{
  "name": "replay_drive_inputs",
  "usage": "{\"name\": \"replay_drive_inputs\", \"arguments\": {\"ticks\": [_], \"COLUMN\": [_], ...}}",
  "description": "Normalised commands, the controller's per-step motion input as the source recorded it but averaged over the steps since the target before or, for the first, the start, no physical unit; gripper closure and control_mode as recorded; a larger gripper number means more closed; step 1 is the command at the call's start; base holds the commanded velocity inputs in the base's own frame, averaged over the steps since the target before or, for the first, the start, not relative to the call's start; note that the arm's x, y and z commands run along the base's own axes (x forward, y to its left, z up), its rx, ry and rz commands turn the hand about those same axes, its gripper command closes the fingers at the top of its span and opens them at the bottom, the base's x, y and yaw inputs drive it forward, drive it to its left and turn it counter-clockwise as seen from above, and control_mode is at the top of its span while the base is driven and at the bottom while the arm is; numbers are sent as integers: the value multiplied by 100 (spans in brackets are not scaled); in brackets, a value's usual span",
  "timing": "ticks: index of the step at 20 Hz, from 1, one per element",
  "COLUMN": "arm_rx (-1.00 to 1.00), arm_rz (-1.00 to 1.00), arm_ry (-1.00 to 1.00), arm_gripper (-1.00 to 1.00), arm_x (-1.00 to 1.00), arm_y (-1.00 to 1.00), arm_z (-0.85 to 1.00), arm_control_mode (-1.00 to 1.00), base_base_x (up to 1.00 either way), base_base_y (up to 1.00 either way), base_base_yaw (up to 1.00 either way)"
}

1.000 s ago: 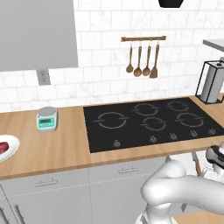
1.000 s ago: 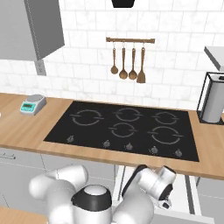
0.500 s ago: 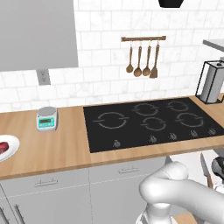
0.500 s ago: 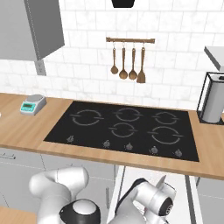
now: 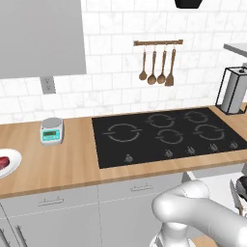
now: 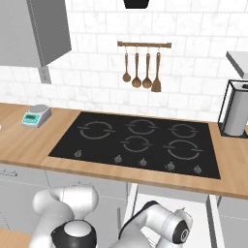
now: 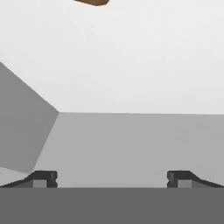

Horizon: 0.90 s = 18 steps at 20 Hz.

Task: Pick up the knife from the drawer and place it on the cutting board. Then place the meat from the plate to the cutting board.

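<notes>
My gripper (image 7: 111,179) is open, its two dark fingertips (image 7: 43,178) wide apart with nothing between them. It points into the open drawer (image 6: 167,203), at a pale floor and grey walls. A small brown shape (image 7: 92,1) sits at the top edge of the hand view; I cannot tell what it is. The knife is in the drawer, at the right edge of the left base view. In the right base view my wrist (image 6: 177,231) hangs low inside the drawer. The white plate (image 5: 10,166) lies at the far left of the counter with the red meat (image 5: 3,161) on it. The cutting board is out of view.
A black cooktop (image 5: 169,135) takes up the middle of the wooden counter (image 5: 72,164). A small teal scale (image 5: 51,131) stands left of it. A wire-framed grey appliance (image 5: 234,91) is at the far right. Wooden utensils (image 5: 155,67) hang on the tiled wall.
The arm has bent down and to the right, drawing the hand back towards me as the drawer slides further open. The jaws stay wide apart. The counter's things have not moved.
</notes>
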Motion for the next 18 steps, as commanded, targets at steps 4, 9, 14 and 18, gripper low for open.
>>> {"name": "replay_drive_inputs", "arguments": {"ticks": [4,9,14,18], "arm_rx": [3,0,0,0], "arm_rz": [0,-2,0,0], "arm_ry": [-18,-35,-15,1], "arm_gripper": [-100,-100,-100,-100], "arm_x": [32,10,15,16], "arm_y": [11,4,4,0], "arm_z": [64,12,0,0], "arm_control_mode": [-100,-100,-100,-100], "base_base_x": [0,0,0,0], "base_base_y": [0,0,0,0], "base_base_yaw": [0,0,0,0]}}
